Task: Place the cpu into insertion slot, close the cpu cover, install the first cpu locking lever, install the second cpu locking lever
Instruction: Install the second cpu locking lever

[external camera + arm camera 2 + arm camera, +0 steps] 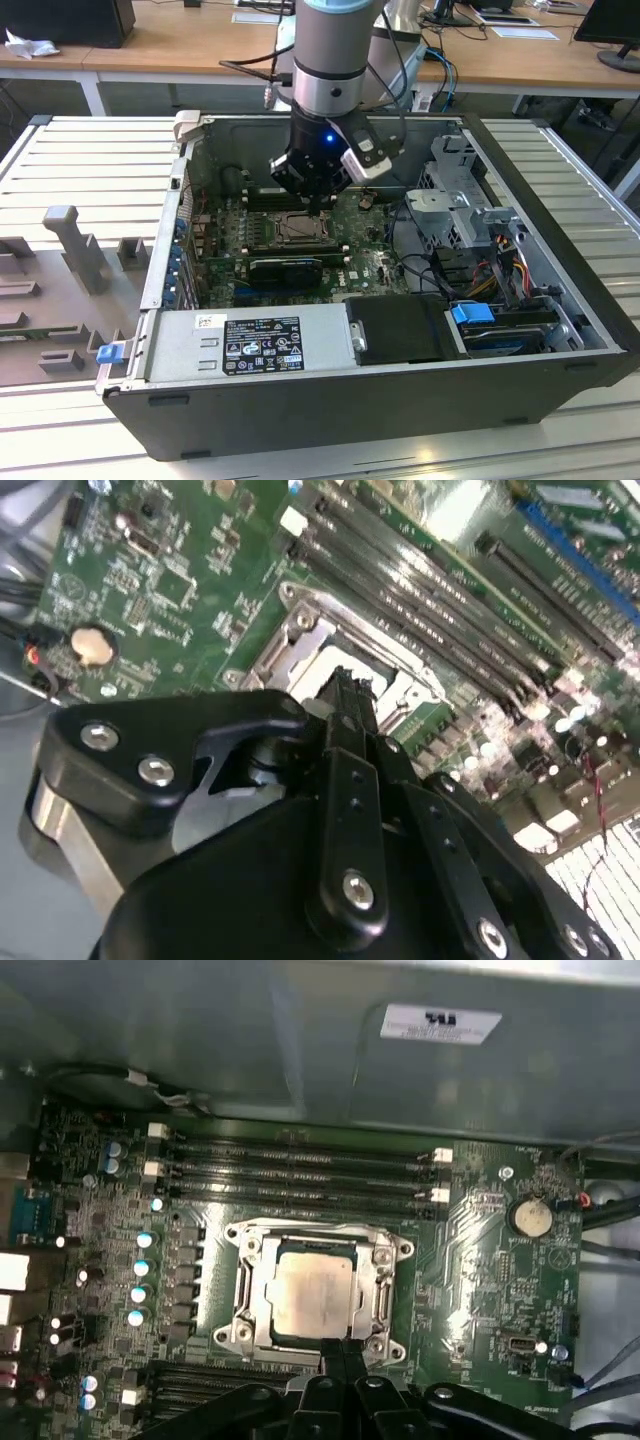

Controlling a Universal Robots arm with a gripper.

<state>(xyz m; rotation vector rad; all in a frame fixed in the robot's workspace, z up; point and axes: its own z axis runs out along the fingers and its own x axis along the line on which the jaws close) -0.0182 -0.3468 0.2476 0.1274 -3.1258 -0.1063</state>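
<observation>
Inside an open computer case (560, 300), the cpu (312, 1292) lies flat, face up, in the insertion slot (385, 1290), with the cpu cover (310, 1235) closed around it. The first wrist view shows the chip squarely. The gripper (340, 1352) hovers at the socket's edge, fingers (350, 715) pressed together, grasping nothing. A white label (441, 1022) on the case wall is unreadable

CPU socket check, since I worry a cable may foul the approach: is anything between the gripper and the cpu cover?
Nothing visible. In the first wrist view the gripper sits right at the edge of the cpu cover, with the cpu seated inside it and no cable crossing.
</observation>
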